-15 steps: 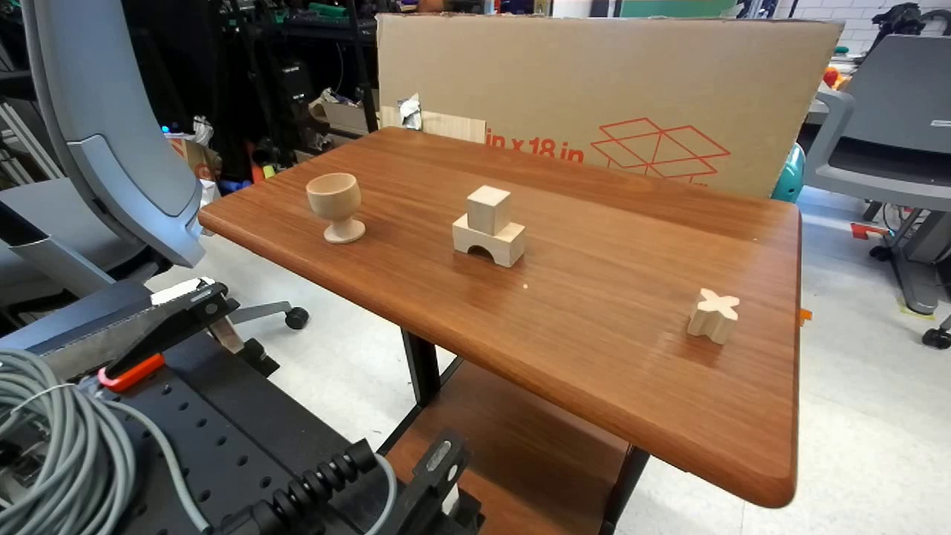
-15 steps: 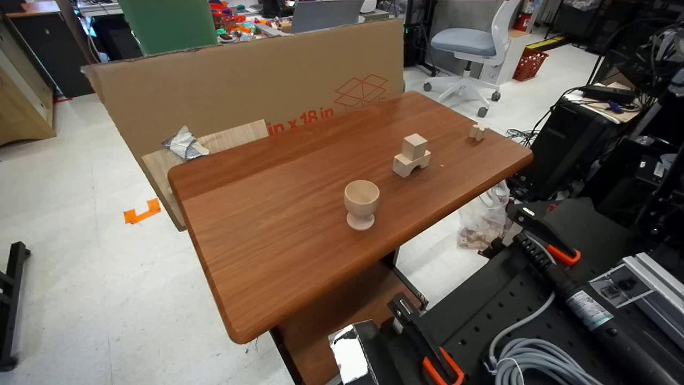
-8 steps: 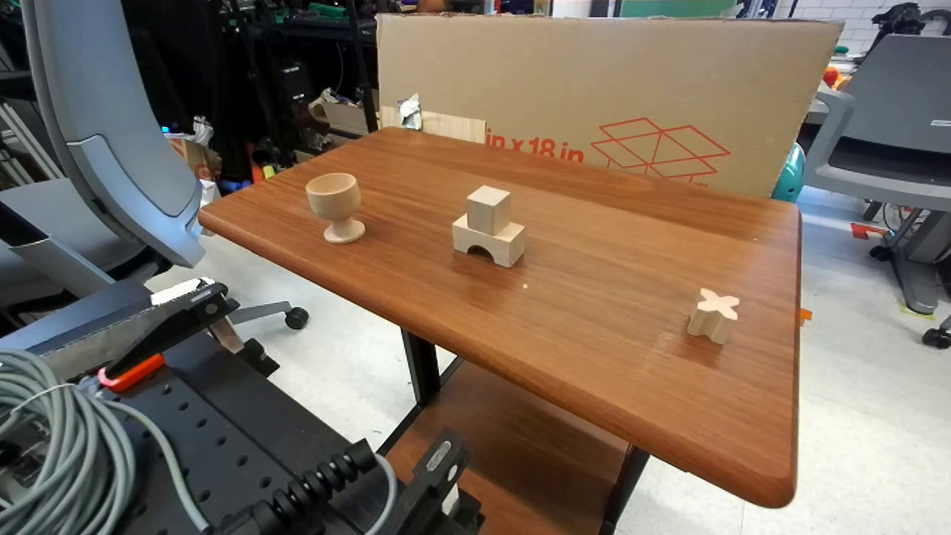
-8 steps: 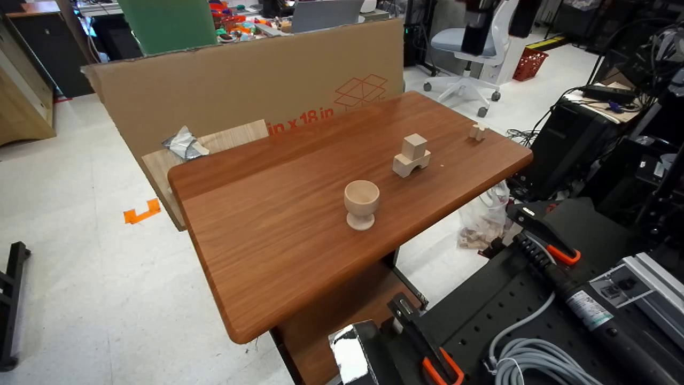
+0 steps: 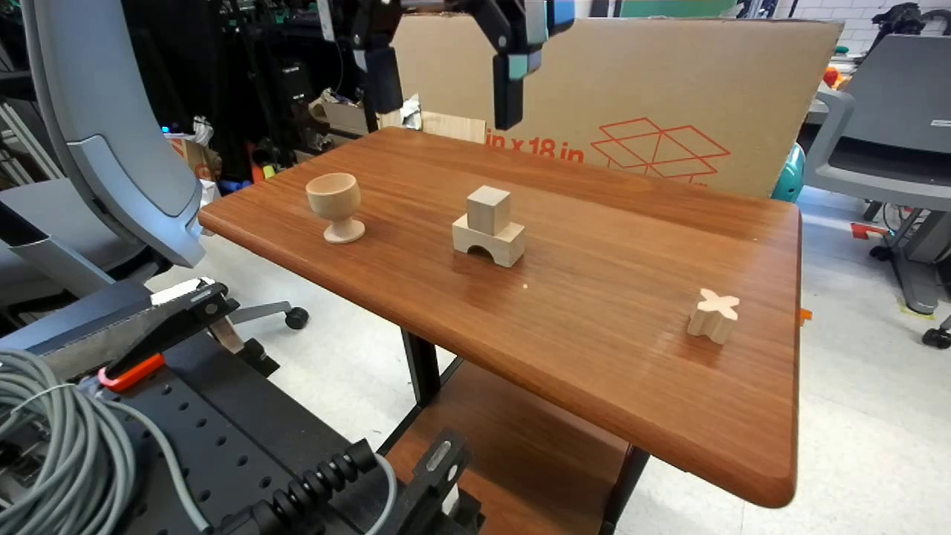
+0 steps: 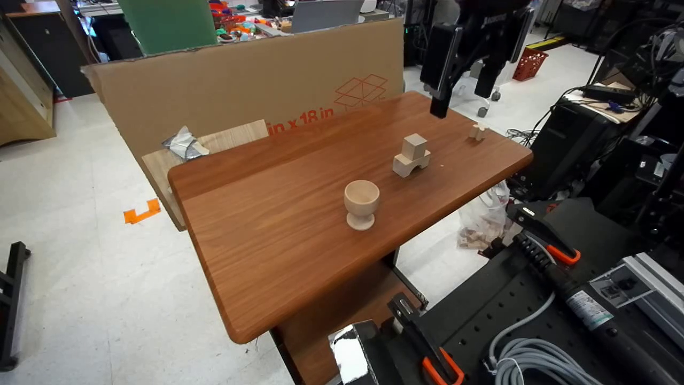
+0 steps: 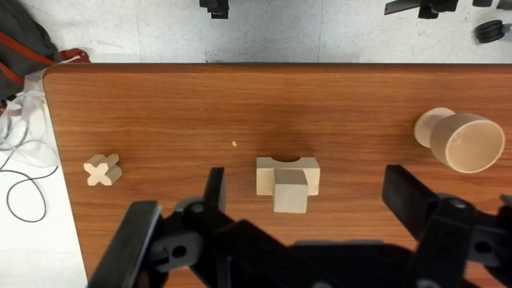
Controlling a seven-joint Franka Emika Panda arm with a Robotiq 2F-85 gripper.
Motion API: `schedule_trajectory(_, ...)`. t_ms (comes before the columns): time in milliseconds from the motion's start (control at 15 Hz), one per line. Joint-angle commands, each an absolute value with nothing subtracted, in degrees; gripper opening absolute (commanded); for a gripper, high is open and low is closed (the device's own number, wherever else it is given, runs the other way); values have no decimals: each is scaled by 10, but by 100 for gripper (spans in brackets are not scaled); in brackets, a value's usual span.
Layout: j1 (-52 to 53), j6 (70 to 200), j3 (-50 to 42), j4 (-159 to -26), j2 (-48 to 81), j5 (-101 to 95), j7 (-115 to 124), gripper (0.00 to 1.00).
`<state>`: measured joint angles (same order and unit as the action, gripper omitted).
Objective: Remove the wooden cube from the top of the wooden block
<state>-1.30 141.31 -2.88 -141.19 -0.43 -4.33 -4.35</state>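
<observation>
The wooden cube (image 5: 489, 210) rests on top of the arch-cut wooden block (image 5: 510, 244), which stands on the brown table (image 5: 594, 371). An exterior view also shows the cube (image 6: 414, 146) and block (image 6: 401, 166). My gripper (image 5: 447, 113) is open and empty, fingers pointing down, well above the table and apart from the cube; it also shows in an exterior view (image 6: 463, 100). In the wrist view the cube (image 7: 290, 196) and block (image 7: 265, 176) lie between the spread fingertips (image 7: 305, 171), left of their midpoint, below them in height.
A wooden cup (image 5: 334, 199) stands upright to one side of the stack, and the cross-shaped wooden piece (image 5: 713, 318) stands to the other side. A tall cardboard sheet (image 5: 609, 82) stands along one long table edge. A black cart top with cables (image 5: 223, 416) is beside the opposite edge.
My gripper has come down into both exterior views; half a second ago only its fingertips showed at the top of one. The cube, block, cup and cross piece have not moved.
</observation>
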Motion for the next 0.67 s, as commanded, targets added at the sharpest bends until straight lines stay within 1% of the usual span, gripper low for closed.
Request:
schedule_trajectory(0,-17,1440,-27,-1386,43,-41,-29,100)
schedule_trajectory(600,-13,1467,-30,-1339,125,-54,3,100)
